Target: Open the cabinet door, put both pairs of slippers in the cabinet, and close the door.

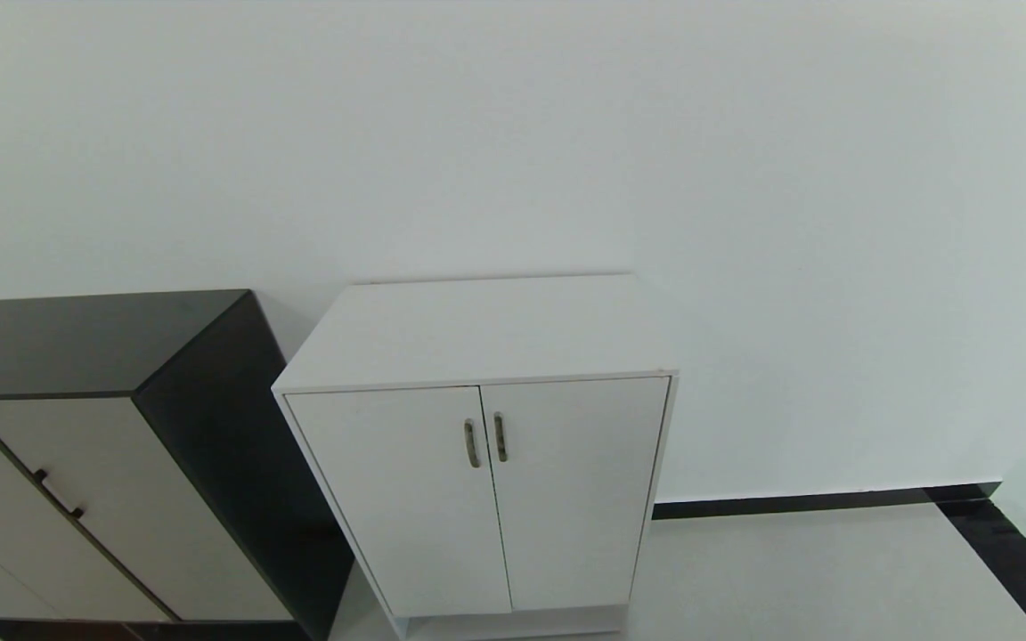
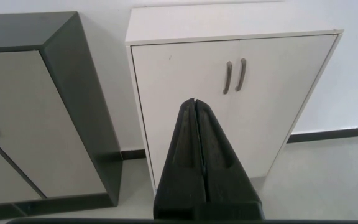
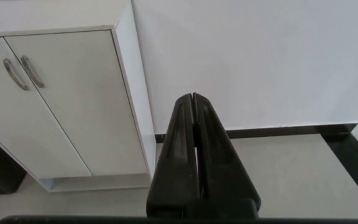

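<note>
A white two-door cabinet (image 1: 477, 481) stands against the wall with both doors closed. Two metal handles (image 1: 486, 439) sit side by side at the doors' meeting edges. In the left wrist view the cabinet (image 2: 185, 93) faces my left gripper (image 2: 195, 102), whose black fingers are pressed together with nothing between them, some way short of the doors. My right gripper (image 3: 194, 98) is likewise shut and empty, held off to the right of the cabinet (image 3: 73, 106), toward the bare wall and floor.
A darker cabinet (image 1: 77, 445) with a black top and pale door fronts stands close to the white cabinet's left. To the right lies open grey floor (image 1: 834, 579) with a black baseboard strip (image 1: 816, 504) along the wall.
</note>
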